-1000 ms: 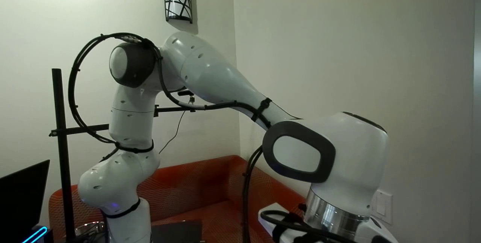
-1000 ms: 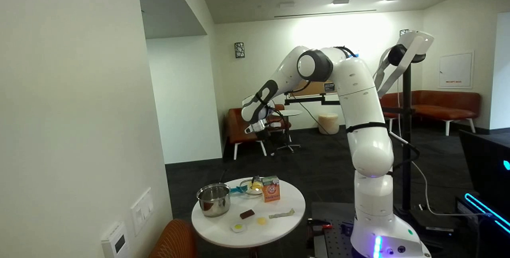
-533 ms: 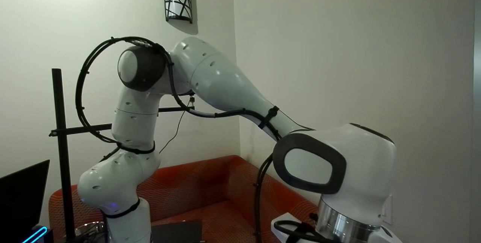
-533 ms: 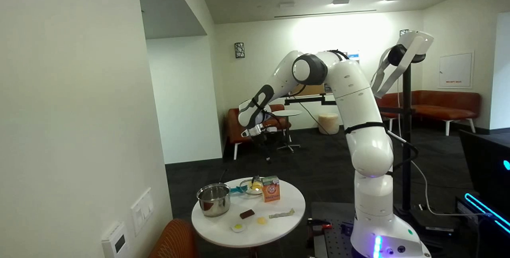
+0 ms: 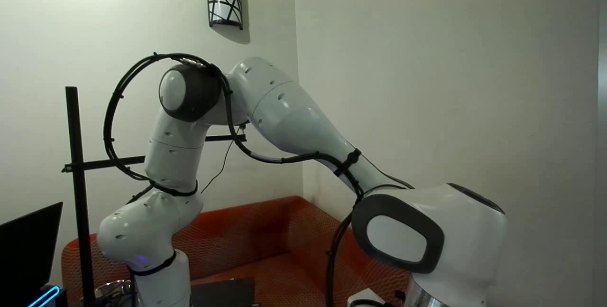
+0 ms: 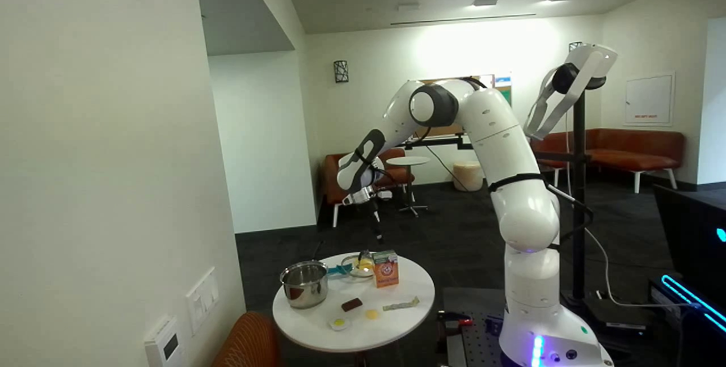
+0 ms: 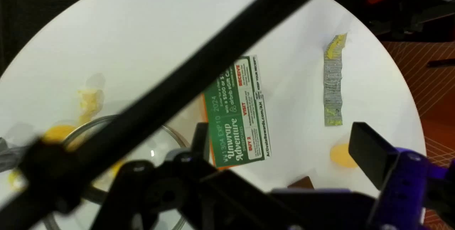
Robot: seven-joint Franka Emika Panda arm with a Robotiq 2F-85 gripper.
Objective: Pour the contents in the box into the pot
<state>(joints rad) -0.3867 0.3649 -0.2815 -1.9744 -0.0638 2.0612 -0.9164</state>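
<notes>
Box stands upright on the tabletop below the end effector, whose jaws are parted and holding nothing, with the pot also below it, off to one side, so grasping, lifting and pouring all seem left to do.

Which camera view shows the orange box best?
An exterior view: the orange box stands unblocked, front and top showing. The wrist view gives its printed top larger, but partly blocked. No further view shows it.

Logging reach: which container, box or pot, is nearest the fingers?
The orange box: in an exterior view the fingers hang just above it; the steel pot stands farther off.
</notes>
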